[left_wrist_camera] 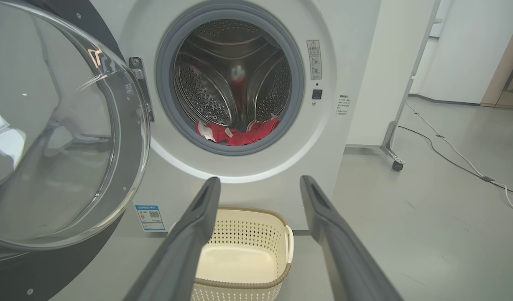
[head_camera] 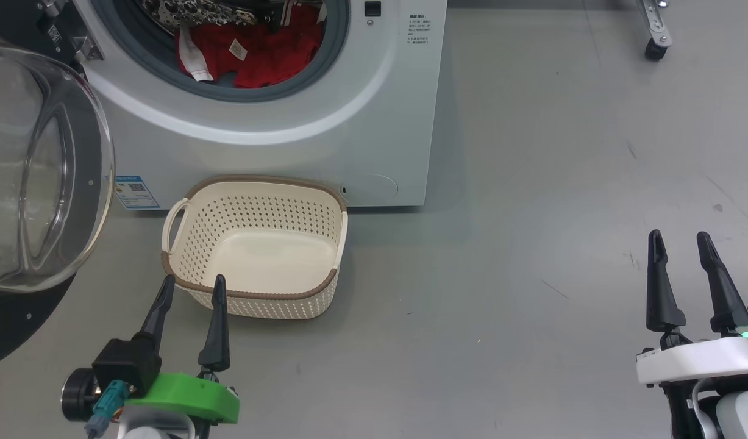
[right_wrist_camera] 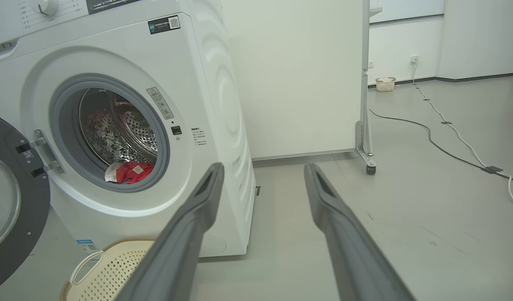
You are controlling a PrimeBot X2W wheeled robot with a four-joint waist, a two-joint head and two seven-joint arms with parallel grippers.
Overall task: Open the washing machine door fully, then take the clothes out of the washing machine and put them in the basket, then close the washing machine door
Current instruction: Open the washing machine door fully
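The bright red soft garments with white trim and small white labels [head_camera: 252,55] are seen lying in a low heap at the bottom front of the perforated steel drum of the big white front-loading washing machine [head_camera: 349,122], just behind its grey rubber ring. They are judged to be light, limp and not fragile, likely to sag and trail when lifted, so a bunched fold at the middle of the heap is best pinched rather than a label or a loose edge. The heap's long axis is laid across the drum mouth from side to side, with a white-edged end turned toward the left. The large round door with the glossy black rim and bulging clear glass bowl [head_camera: 44,171] is swung wide to the left. The cream perforated plastic basket with the brown rim [head_camera: 252,180] is set on the floor against the machine's front, empty. The left end effector [head_camera: 194,280] is released, fingers spread, at the basket's near rim; the right end effector [head_camera: 678,235] is likewise released, well apart over the floor.
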